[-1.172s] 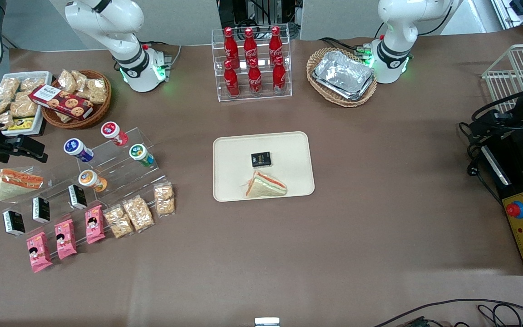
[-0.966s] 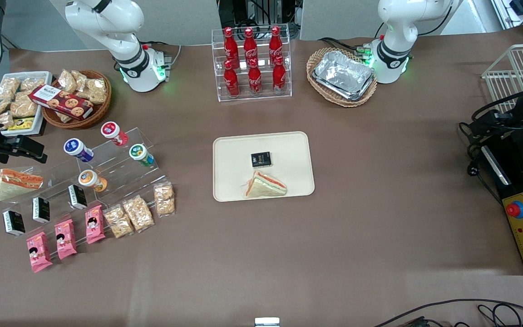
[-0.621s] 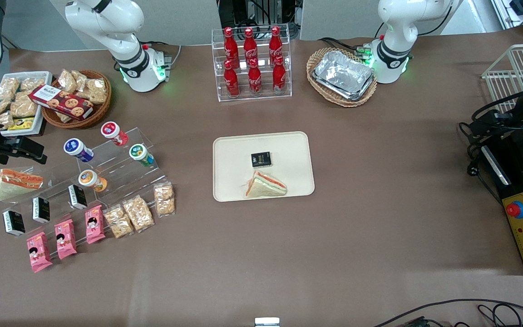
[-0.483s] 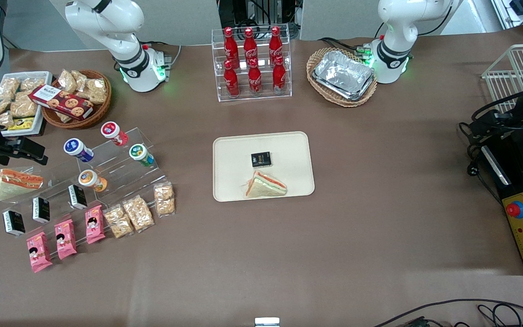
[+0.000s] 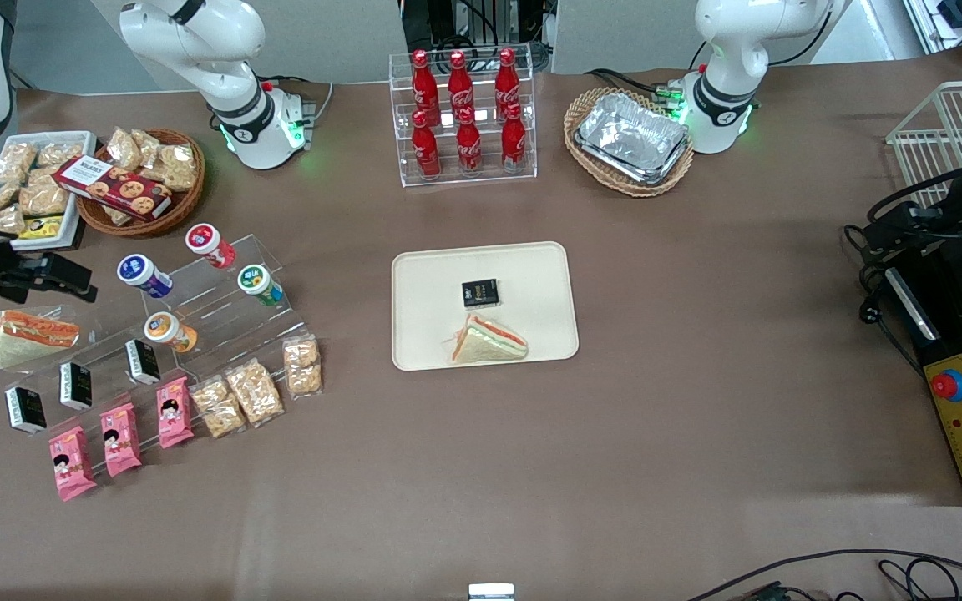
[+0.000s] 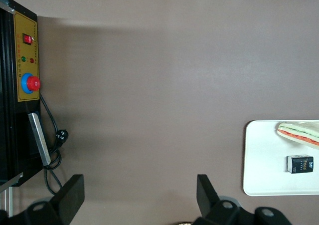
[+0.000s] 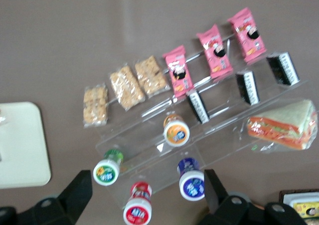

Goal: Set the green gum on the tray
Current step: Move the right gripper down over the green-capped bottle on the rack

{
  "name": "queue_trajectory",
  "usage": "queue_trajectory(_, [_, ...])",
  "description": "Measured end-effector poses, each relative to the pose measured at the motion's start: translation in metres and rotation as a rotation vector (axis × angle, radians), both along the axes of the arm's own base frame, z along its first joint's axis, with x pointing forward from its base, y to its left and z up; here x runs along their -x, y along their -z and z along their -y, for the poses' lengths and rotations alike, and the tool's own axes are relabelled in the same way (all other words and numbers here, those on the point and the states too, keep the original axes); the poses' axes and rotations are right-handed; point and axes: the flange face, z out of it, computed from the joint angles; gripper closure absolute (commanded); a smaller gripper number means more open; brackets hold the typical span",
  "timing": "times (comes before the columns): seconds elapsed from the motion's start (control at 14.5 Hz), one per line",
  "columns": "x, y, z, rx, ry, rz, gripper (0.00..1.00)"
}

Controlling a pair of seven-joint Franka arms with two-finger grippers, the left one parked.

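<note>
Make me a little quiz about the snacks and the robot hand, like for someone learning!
1. True or false: the green gum already lies on the tray.
2. Which is on the tray: A) sandwich B) cola bottle C) pink packet?
3. Fill in: the gripper hangs above the clear stand with its fingers ____.

Key: 1 false. 2 A. 3 open.

Red cola bottles (image 5: pixel 460 92) fill a clear rack (image 5: pixel 466 174) far from the front camera, with a wicker basket (image 5: pixel 633 189) of foil trays (image 5: pixel 633 138) beside it. Toward the working arm's end, a clear stepped stand (image 5: pixel 214 313) carries a blue-lidded bottle (image 5: pixel 140 273) and an orange-lidded bottle (image 5: pixel 166 330), with pink packets (image 5: pixel 120 438) nearer the camera.
</note>
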Motion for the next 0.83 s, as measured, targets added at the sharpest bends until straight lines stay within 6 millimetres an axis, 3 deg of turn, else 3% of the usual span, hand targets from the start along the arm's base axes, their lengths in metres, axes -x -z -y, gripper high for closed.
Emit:
queue_trajectory(0.14, [0.014, -0.006, -0.015, -0.017, -0.019, -0.025, 0.00])
queue_trajectory(0.28, [0.041, -0.014, -0.053, -0.013, -0.017, -0.035, 0.00])
queue_trajectory(0.55, [0.124, -0.017, -0.137, 0.006, -0.040, -0.028, 0.00])
queue_trajectory(0.69, [0.153, -0.011, -0.151, 0.006, -0.050, 0.001, 0.00])
queue_trajectory(0.83, [0.162, -0.005, -0.147, 0.001, -0.045, 0.019, 0.00])
